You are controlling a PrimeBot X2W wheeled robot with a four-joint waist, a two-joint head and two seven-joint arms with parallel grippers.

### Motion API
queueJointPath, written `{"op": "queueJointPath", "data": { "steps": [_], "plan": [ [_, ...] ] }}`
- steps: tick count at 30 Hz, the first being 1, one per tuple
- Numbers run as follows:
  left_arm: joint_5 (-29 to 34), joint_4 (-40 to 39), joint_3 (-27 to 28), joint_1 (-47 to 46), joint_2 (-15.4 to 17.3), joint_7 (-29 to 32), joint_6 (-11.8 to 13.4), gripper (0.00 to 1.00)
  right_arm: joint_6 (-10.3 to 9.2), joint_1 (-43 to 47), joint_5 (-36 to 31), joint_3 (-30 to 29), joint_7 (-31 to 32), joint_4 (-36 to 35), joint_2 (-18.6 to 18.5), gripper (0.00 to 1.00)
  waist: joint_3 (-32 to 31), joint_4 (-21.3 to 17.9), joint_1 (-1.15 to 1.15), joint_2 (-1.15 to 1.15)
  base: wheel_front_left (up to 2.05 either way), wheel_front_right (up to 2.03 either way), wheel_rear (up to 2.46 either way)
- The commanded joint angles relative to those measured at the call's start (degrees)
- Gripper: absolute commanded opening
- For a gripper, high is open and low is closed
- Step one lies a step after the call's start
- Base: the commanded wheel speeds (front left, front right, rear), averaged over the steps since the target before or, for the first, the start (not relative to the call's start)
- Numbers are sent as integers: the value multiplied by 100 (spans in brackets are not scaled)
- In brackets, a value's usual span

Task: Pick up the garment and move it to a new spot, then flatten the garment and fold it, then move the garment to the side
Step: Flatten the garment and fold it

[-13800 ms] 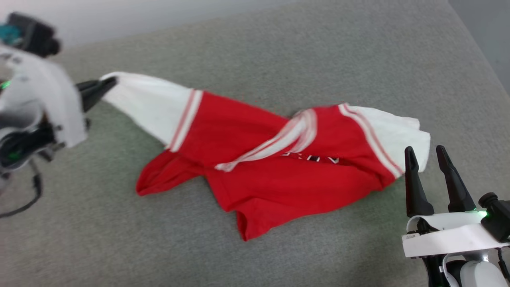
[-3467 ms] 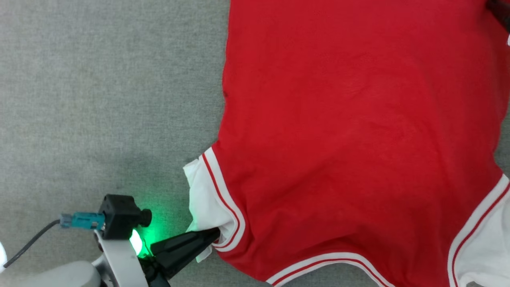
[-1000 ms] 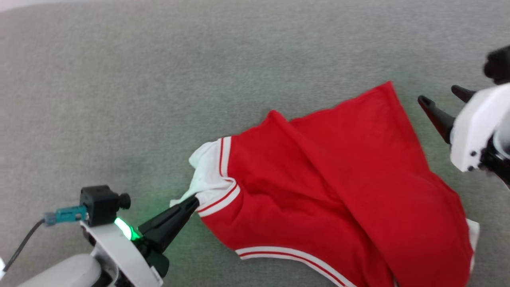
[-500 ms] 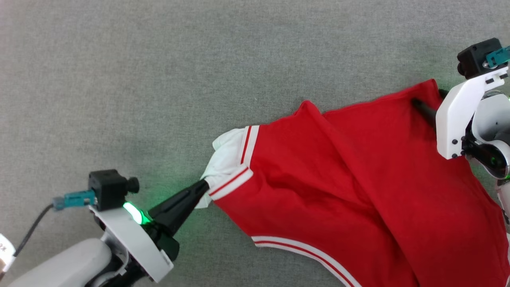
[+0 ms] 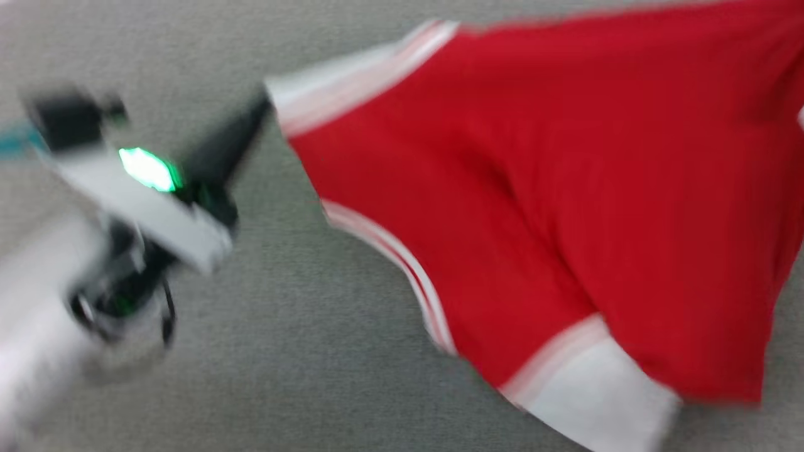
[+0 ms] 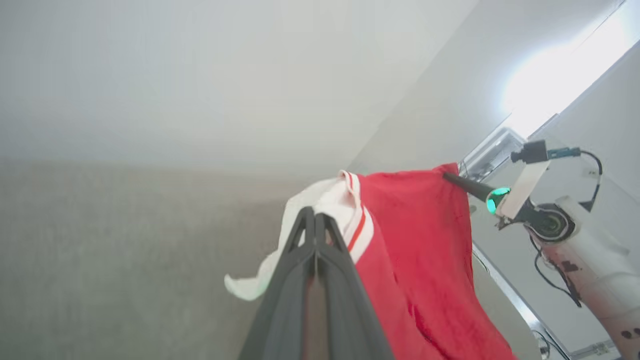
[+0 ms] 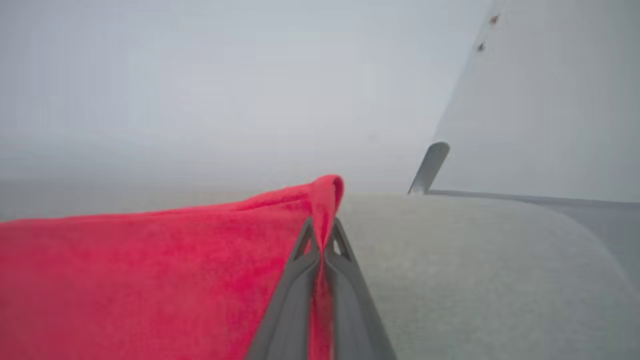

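The garment (image 5: 553, 182), a red jersey with white sleeves and striped trim, hangs lifted above the grey surface, blurred in the head view. My left gripper (image 5: 260, 110) is shut on its white sleeve (image 6: 325, 200) at the upper left. In the left wrist view the red cloth (image 6: 420, 240) stretches across to my right gripper (image 6: 447, 176), which pinches a red corner. The right wrist view has my right gripper (image 7: 322, 225) shut on a red edge (image 7: 327, 192). The chest print is hidden.
A grey fabric-covered surface (image 5: 301, 351) lies under the garment on every side. Pale walls (image 7: 540, 100) rise behind it in the wrist views. The right arm's white body (image 6: 590, 260) stands at the right of the left wrist view.
Both grippers have raised the garment off the surface, and my right gripper has closed on its red corner. The head view has shifted and blurred, so the camera has moved too.
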Motion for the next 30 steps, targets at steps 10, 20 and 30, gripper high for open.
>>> {"op": "queueJointPath", "data": {
  "steps": [10, 20, 30],
  "plan": [
    [-695, 2259, 1132, -3041, -788, 455, 11, 0, -10, -1835, -1256, -1599, -1181, 41, 764, 0, 314, -606, 0, 0, 0, 0, 0],
    [-740, 2807, 1267, -3874, -1163, 678, 11, 0, -10, -2426, -1835, -1679, -2061, 577, 1156, 0, 404, -734, 0, 0, 0, 0, 0],
    [-794, 1078, 1174, -1544, -671, 283, 7, 0, -8, -883, -993, -613, -2098, 432, 969, 0, 565, -605, 0, 0, 0, 0, 0]
  ]
}}
